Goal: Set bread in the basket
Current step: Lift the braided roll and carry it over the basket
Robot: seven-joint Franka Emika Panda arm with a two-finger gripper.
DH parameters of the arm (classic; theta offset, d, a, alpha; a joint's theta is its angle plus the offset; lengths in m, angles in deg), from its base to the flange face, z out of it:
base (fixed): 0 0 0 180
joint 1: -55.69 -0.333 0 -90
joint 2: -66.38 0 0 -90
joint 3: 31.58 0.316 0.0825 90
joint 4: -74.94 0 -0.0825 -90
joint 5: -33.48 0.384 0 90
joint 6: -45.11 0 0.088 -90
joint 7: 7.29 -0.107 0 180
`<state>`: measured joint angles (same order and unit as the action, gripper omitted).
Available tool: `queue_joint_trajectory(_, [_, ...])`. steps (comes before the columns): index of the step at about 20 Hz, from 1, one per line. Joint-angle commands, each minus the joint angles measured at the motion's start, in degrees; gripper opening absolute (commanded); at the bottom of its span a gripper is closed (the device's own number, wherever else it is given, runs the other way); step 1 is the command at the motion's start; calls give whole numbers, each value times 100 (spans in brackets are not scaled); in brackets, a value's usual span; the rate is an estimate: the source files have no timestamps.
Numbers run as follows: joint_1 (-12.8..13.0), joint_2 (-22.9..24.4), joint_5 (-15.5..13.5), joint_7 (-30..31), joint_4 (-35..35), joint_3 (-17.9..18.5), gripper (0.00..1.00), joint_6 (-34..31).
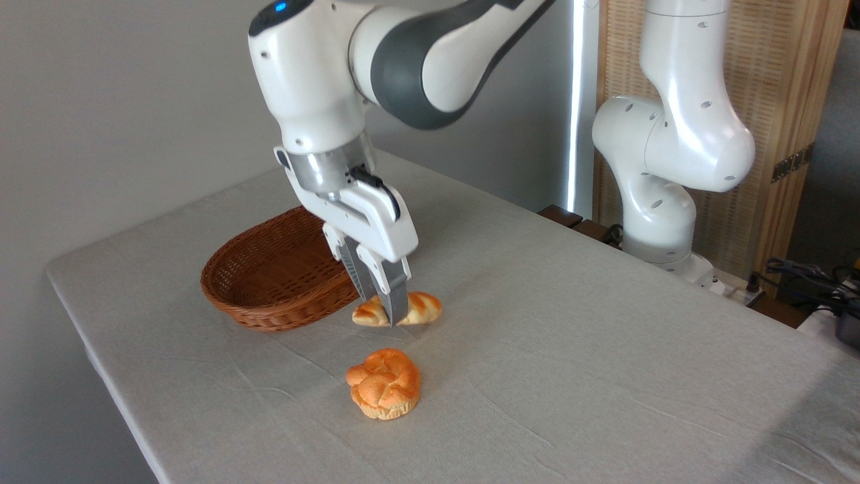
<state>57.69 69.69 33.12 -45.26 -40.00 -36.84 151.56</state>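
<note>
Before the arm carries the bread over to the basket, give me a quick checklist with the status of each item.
1. Gripper shut on the bread: ok.
2. Bread lifted off the table: ok, apparently; shadow shows beneath.
3. Grip centred on the loaf: ok, both ends stick out.
4. Basket empty and upright: ok.
5. Round bun clear of the path: ok, it sits nearer the camera.
6. Grip firmness: cannot tell.
</note>
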Motion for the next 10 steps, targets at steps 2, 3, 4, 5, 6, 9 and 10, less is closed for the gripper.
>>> queue_joint_trajectory(2, [19, 144, -184, -61, 357, -159, 51, -528])
queue_joint_trajectory(3, [28, 196, -193, -69, 445, -212, 51, -608])
queue_joint_trajectory(4, [19, 223, -193, -69, 490, -291, 51, -643])
queue_joint_trajectory(5, [19, 249, -237, -61, 525, -335, 51, -652])
queue_joint_trajectory(6, [19, 276, -350, -61, 543, -370, 51, -644])
queue_joint_trajectory(9, [19, 267, -510, -61, 736, -555, 51, -626])
queue_joint_trajectory(10, [19, 267, -544, -61, 745, -625, 51, -608])
